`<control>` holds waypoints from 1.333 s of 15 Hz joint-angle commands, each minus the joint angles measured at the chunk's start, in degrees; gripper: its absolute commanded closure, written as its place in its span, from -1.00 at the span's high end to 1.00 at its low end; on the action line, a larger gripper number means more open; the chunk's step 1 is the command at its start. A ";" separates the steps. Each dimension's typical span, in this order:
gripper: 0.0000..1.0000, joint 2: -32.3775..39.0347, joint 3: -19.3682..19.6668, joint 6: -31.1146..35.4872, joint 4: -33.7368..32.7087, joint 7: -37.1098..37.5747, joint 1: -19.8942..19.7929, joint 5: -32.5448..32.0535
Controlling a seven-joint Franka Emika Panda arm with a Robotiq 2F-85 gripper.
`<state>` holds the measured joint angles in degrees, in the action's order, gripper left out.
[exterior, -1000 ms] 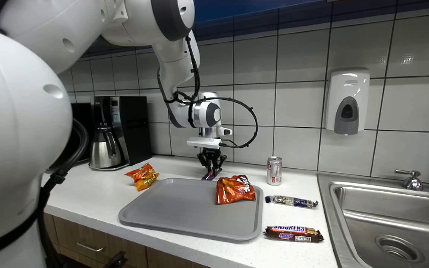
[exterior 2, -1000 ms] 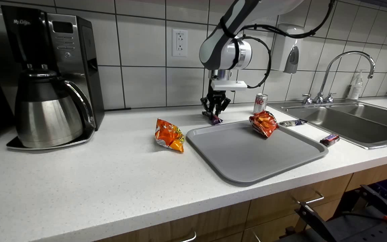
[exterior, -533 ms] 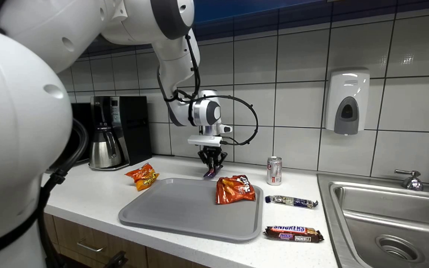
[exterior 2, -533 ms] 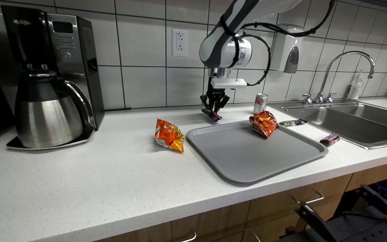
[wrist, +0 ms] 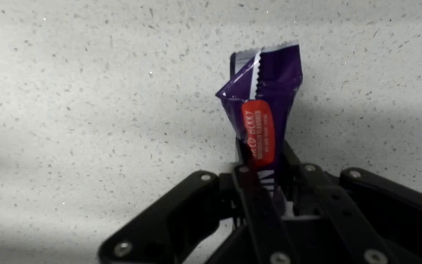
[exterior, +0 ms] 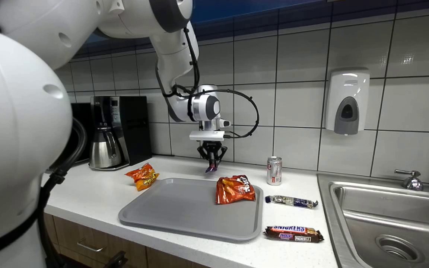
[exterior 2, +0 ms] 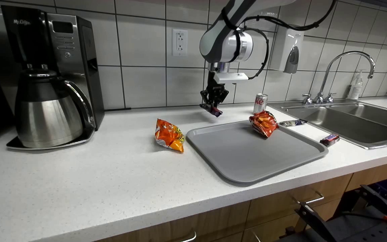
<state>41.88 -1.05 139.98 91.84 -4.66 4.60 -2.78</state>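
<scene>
Holding a purple berry-flavoured bar [wrist: 258,126] clamped across the middle in the tool [wrist: 264,156], near the centre of the frame in both exterior views, apparently just clear of the white surface [exterior 2: 113,178]. Jutting, crimped end first, toward the top of the wrist view. Could pivot or slide out at a jolt, because of slick wrapping and a narrow pinch. Could snag on the raised rim of the grey tray [exterior: 177,212], lower centre of an exterior view, from crossing too low, twisting in the grip or shoving the tray askew. Could also knock the red chip bag [exterior: 235,190] at the tray's upper right corner, or tip the silver Coke can [exterior: 274,171] farther right, from swinging too wide. Hard to judge: the rear end, hidden behind the tool in the wrist view.
</scene>
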 commanded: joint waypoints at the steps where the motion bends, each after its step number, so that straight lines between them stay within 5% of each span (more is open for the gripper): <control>1: -0.89 -3.67 -1.59 0.10 3.90 -4.16 -1.42 -0.71; 20: -0.89 -23.26 -2.39 8.13 34.63 -1.72 1.08 -0.87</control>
<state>23.49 -2.63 145.76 120.09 -7.18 5.98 -2.77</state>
